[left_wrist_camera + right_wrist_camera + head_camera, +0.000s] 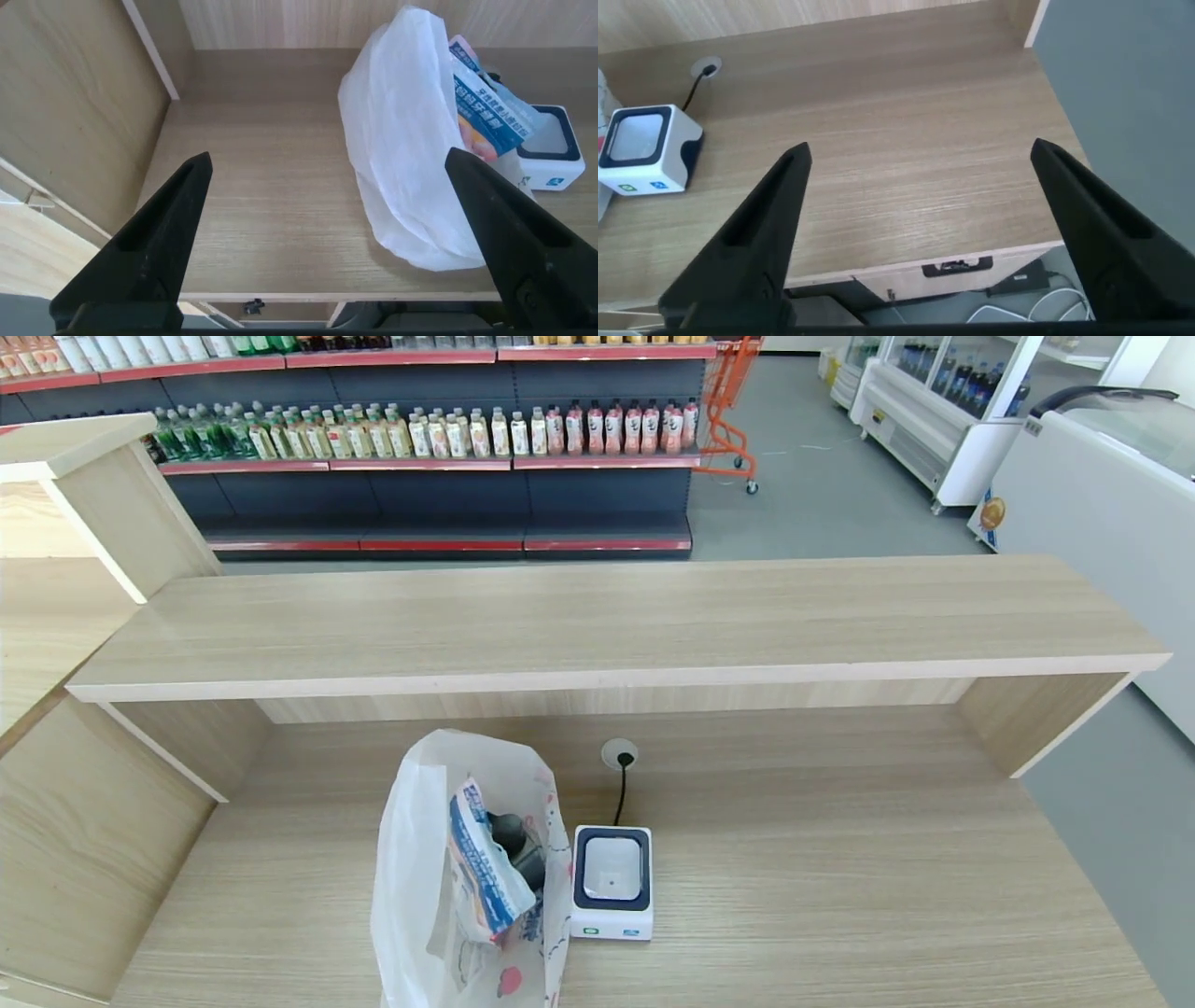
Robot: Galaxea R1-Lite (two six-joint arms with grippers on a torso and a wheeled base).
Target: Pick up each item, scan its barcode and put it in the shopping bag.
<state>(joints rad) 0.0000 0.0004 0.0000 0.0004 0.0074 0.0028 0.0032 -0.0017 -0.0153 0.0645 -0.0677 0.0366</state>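
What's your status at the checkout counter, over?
Left claw and right claw open, empty. Shopping bag standing on counter, blue packet inside. Scanner beside bag.

Counter (840,877): pale wood, fine straight grain.
Bag (406,877): milky white, half see-through; red and blue print low on its front.
Packet (481,868) in the bag: blue and white, orange patch.
Item (512,835) behind the packet: dark, perhaps black or grey; too shadowed to tell.
Scanner (611,896): white body, navy frame round a pale window, small green and blue marks on the front.
Cable (621,793): black.
Left gripper (327,168), right gripper (920,149): both matt black.
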